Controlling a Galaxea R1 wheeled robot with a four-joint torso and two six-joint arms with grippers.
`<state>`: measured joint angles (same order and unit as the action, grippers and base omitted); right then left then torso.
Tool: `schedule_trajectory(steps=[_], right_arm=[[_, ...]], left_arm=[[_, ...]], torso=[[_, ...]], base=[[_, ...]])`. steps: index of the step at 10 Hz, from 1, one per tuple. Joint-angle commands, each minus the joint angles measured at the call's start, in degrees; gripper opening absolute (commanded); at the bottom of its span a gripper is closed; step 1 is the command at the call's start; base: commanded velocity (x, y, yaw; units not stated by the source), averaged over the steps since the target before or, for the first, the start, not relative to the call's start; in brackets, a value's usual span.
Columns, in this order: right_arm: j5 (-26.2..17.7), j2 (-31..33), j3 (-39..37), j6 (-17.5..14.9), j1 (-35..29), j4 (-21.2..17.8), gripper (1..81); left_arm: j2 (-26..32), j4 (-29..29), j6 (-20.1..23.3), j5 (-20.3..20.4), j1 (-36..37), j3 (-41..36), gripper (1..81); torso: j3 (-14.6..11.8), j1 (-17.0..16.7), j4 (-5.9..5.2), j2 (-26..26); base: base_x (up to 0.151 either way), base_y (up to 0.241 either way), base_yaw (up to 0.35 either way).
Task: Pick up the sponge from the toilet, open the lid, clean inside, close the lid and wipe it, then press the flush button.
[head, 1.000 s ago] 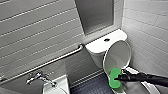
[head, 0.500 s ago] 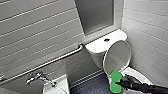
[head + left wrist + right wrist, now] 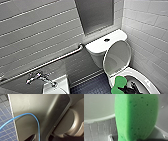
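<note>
While 1 lid (image 3: 117, 58) stands raised, the right gripper (image 3: 128, 88) clamps 1 sponge (image 3: 119, 83) over the toilet (image 3: 98, 47).

Angled grab bar (image 3: 53, 60), faucet (image 3: 38, 76), perhaps sink (image 3: 60, 86).

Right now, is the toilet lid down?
No, the lid stands raised in front of the tank, and the right end effector holds the sponge at the open toilet bowl.
</note>
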<state>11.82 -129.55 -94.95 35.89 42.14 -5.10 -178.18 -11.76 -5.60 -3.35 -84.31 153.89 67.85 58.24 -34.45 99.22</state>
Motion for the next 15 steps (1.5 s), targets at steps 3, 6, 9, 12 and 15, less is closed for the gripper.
schedule_trajectory(steps=[3, 6, 9, 12, 15], right_arm=[[5.93, 8.23, 7.25, -1.44, 6.06, 0.09, 1.0], [13.64, 12.26, 10.41, -4.86, 14.15, -0.09, 1.0], [23.74, 17.44, 14.09, -5.74, 22.32, 0.00, 1.0], [32.36, 21.93, 17.70, -6.19, 28.73, -0.17, 1.0], [42.75, 24.93, 18.76, -6.18, 36.30, -0.71, 1.0]], left_arm=[[0.63, 0.25, 0.50, -5.00, -0.64, 0.09, 81.1], [0.63, 0.16, 0.50, -5.00, -0.56, 0.10, 81.1], [0.63, 0.07, 0.50, -5.00, -0.64, 0.18, 81.1], [0.71, 0.07, 0.50, -5.00, -0.55, 0.18, 81.1], [0.71, 0.07, 0.50, -5.00, -0.55, 0.09, 81.1]], torso=[[0.00, 0.00, -0.02, 0.02], [0.00, 0.00, -0.02, 0.02], [0.00, 0.00, -0.05, 0.02], [-0.02, 0.00, -0.05, 0.02], [-0.02, 0.00, -0.07, 0.02]], base=[[0.000, 0.000, 0.000], [0.000, 0.000, 0.000], [0.000, 0.000, 0.000], [0.000, 0.000, 0.000], [0.000, 0.000, 0.000]])
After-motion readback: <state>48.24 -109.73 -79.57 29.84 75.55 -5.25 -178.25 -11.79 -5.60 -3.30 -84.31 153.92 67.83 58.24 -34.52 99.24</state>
